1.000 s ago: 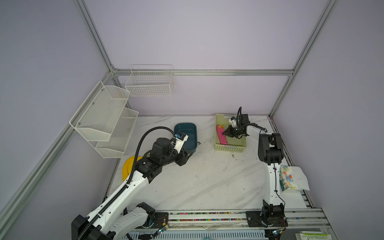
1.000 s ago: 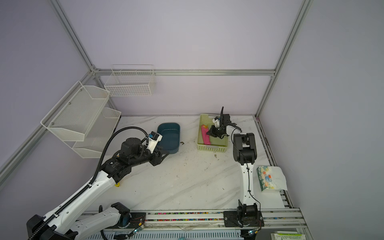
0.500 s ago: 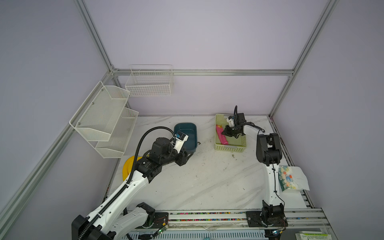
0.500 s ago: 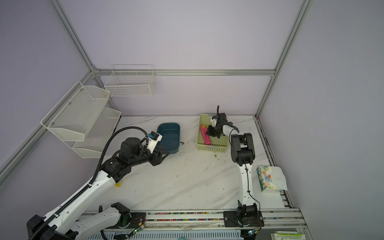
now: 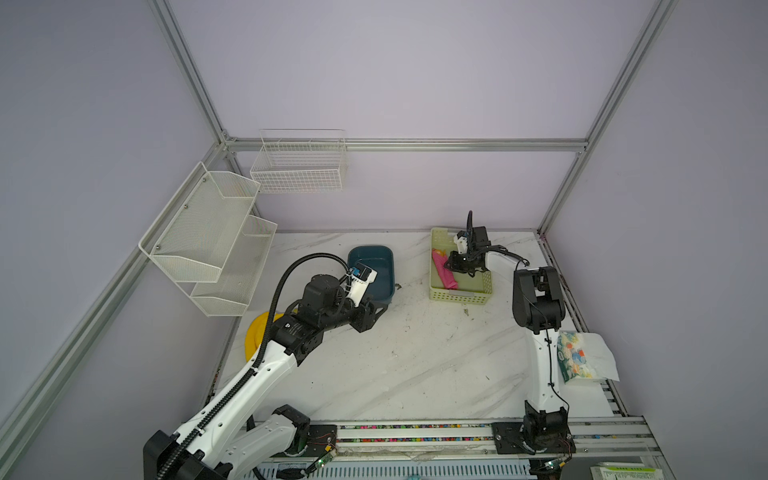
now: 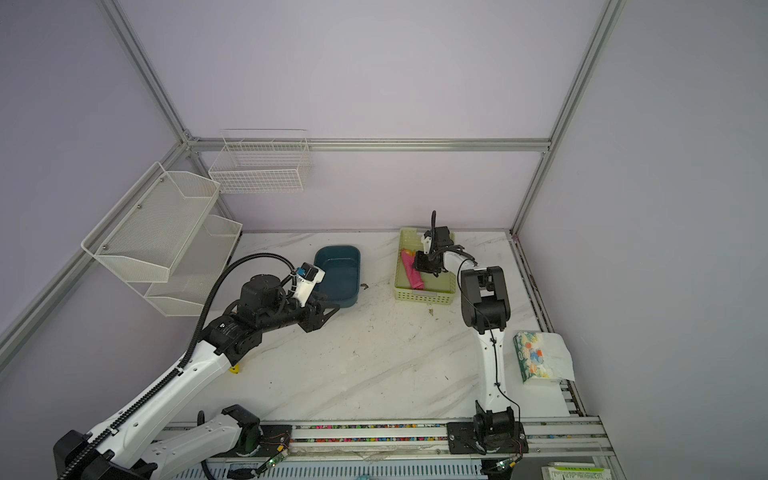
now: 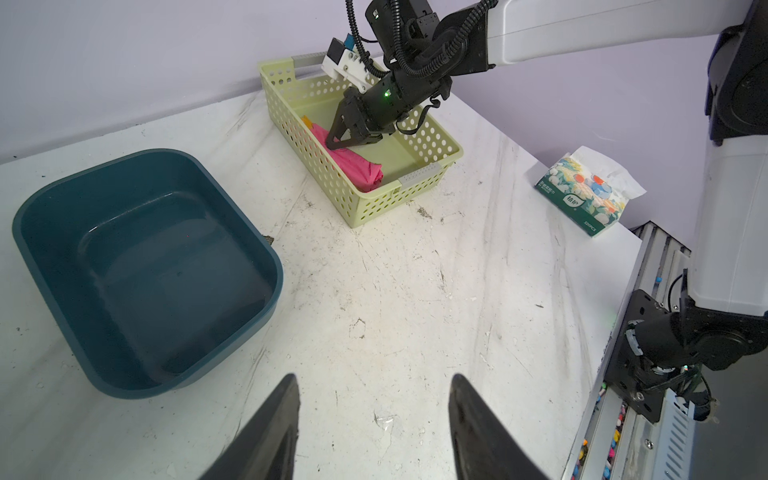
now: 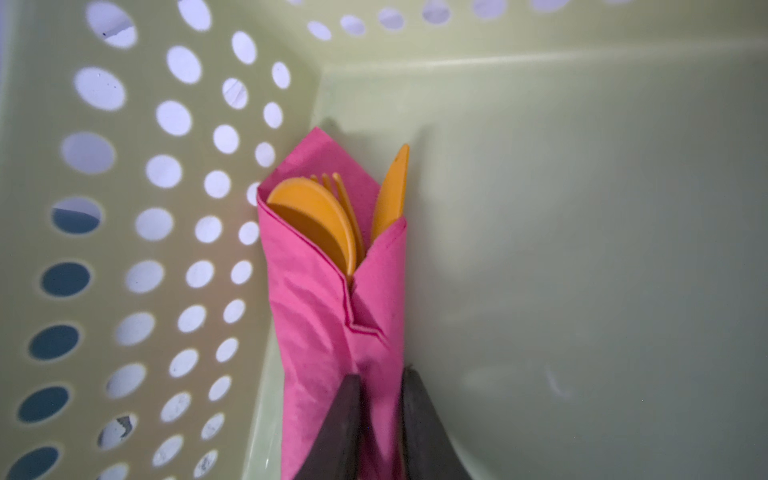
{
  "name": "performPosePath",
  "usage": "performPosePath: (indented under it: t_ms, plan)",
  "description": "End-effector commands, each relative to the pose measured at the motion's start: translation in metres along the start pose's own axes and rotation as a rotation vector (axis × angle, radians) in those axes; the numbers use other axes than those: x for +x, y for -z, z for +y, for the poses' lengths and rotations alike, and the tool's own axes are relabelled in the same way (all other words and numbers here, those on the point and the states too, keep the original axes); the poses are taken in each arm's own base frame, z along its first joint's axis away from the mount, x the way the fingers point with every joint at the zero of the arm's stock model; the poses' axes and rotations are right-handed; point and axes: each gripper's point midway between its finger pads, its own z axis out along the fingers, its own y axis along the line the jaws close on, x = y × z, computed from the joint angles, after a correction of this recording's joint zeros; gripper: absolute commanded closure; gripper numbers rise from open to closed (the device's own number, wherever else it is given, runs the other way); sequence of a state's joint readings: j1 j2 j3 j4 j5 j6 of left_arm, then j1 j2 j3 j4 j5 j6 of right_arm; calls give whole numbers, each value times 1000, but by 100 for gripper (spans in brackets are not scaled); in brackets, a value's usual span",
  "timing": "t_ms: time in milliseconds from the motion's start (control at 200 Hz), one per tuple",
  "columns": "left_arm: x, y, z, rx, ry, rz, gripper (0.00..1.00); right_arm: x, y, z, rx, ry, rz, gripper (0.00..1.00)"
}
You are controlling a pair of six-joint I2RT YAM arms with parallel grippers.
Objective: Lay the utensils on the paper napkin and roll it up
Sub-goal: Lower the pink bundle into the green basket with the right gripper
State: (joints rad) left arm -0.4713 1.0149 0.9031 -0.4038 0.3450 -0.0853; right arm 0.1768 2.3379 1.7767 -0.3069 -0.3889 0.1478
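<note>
Open surface (image 7: 415, 291) spreads between the blue tub (image 7: 272, 266) and the green basket (image 7: 374, 203); my left pincer (image 7: 372, 379) hangs over it, jaws wide apart. In the basket, along its holed wall, lies the paper napkin (image 8: 311, 320) rolled around the utensils (image 8: 316, 216). My right pincer (image 8: 381, 376) sits on the roll's end, jaws slightly apart; whether they pinch the paper I cannot tell.

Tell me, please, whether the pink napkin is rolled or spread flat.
Rolled up: the napkin wraps the orange utensils in the green basket.
</note>
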Motion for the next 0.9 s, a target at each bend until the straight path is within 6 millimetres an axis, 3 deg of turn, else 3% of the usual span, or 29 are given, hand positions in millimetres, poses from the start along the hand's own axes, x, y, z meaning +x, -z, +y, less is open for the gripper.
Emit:
performPosePath:
  t_ms: [0,445,895]
  plan:
    - [-7,1,-4,31,-17,-43,43,55,-16,-38,135,-44,153,72]
    - [-6,-1,-4,38,-11,-38,43,50,-13,-36,138,-44,133,60]
    - [-6,0,-1,24,-11,-40,42,20,10,-13,76,-64,43,57]
